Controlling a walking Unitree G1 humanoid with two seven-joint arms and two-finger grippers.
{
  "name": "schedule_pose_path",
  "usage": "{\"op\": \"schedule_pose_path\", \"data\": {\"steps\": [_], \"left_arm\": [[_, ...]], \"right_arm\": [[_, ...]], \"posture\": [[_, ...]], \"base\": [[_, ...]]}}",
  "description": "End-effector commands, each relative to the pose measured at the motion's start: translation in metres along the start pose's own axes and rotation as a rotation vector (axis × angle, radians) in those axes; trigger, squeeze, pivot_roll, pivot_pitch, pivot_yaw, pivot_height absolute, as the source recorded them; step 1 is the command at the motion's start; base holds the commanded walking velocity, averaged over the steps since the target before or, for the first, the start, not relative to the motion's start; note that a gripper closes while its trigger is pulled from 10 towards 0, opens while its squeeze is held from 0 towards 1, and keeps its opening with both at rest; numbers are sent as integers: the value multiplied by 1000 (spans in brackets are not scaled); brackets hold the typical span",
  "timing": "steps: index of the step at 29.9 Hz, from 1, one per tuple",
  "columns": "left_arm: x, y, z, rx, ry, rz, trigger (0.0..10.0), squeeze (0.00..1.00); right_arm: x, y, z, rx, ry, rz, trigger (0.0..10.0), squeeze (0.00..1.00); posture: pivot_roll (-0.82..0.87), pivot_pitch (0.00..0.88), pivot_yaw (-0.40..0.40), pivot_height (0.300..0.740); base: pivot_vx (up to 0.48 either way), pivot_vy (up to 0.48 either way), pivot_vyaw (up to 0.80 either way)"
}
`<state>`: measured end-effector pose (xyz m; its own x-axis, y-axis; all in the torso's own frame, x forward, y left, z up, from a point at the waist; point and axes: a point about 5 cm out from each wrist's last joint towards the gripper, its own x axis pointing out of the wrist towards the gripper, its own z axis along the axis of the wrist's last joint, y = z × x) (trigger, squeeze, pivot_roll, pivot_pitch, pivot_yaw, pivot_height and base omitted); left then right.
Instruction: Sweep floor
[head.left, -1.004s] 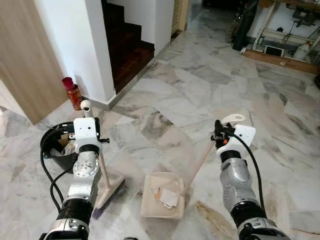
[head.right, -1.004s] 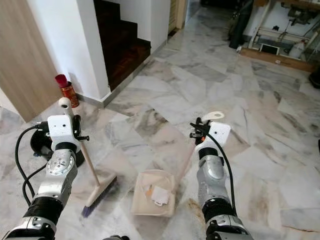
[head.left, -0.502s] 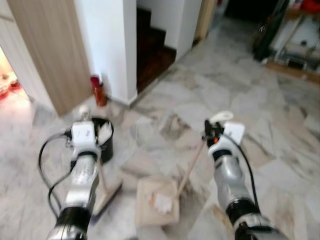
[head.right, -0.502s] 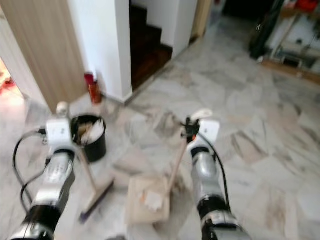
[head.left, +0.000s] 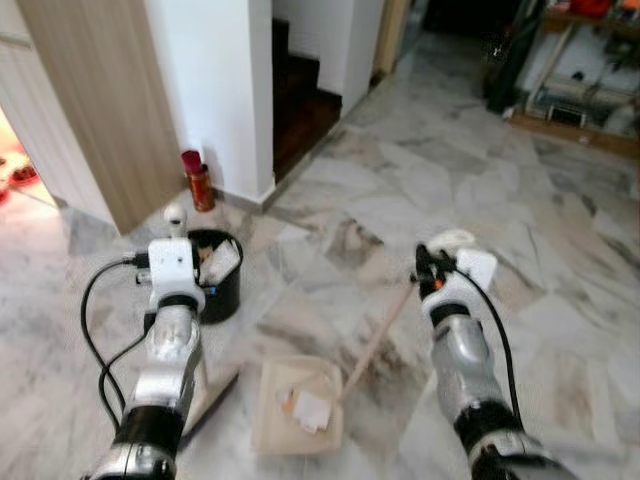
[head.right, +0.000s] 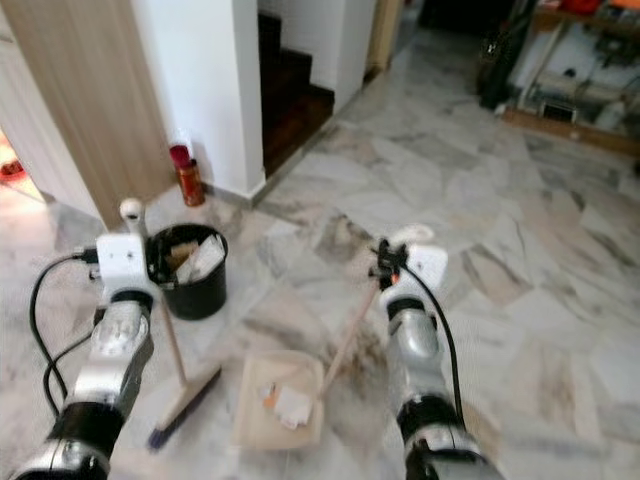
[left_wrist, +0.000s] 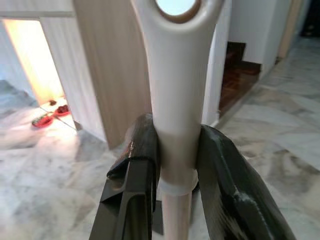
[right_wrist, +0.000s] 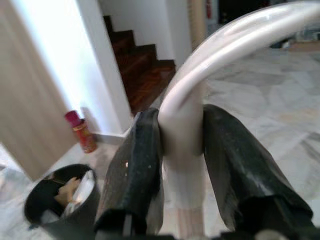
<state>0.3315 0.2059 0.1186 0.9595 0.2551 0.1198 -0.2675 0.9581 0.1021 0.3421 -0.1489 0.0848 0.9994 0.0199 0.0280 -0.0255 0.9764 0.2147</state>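
- Step in hand, as I judge it: the sweeping looks done and the load is ready to be tipped — the dustpan lies on the floor between the two arms with scraps of paper and litter in its tray.
- The left gripper has its jaws closed tight on the pale top of the broom handle, just under the hanging loop; the handle runs down to the brush head, which rests on the floor beside the dustpan.
- The right gripper has its jaws clamped on the curved white top of the dustpan's long handle, which slants down to the tray.
- A black bin stands just beyond the left gripper, near the white wall corner, already holding crumpled paper.
- Next move, in my view: lift the dustpan level by its handle, carry it over the bin and tilt it — kept flat on the way, or the loose scraps will slide off. The broom needs to stay clear of that path.
- The floor is polished grey-and-white marble, veined and glossy.
- A red can stands by the wall; dark wooden stairs rise behind it, a wood panel is at the left, and shelving with clutter stands far right.
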Motion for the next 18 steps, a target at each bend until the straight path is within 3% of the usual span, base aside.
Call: {"op": "schedule_pose_path", "data": {"steps": [1, 6, 18], "left_arm": [[4, -5, 14, 0, -54, -13, 10000, 0], [5, -5, 14, 2, -54, -12, 10000, 0], [6, -4, 15, 1, -55, -6, 10000, 0]], "right_arm": [[5, -4, 11, 17, -45, -18, 10000, 0], [6, -3, 11, 7, -39, -10, 10000, 0], [6, -3, 13, 15, -60, -8, 10000, 0]], "posture": [[155, 0, -52, 740], [156, 0, -51, 740], [160, 0, -55, 740]], "base": [[0, 296, 0], [0, 294, -702], [0, 297, 0]]}}
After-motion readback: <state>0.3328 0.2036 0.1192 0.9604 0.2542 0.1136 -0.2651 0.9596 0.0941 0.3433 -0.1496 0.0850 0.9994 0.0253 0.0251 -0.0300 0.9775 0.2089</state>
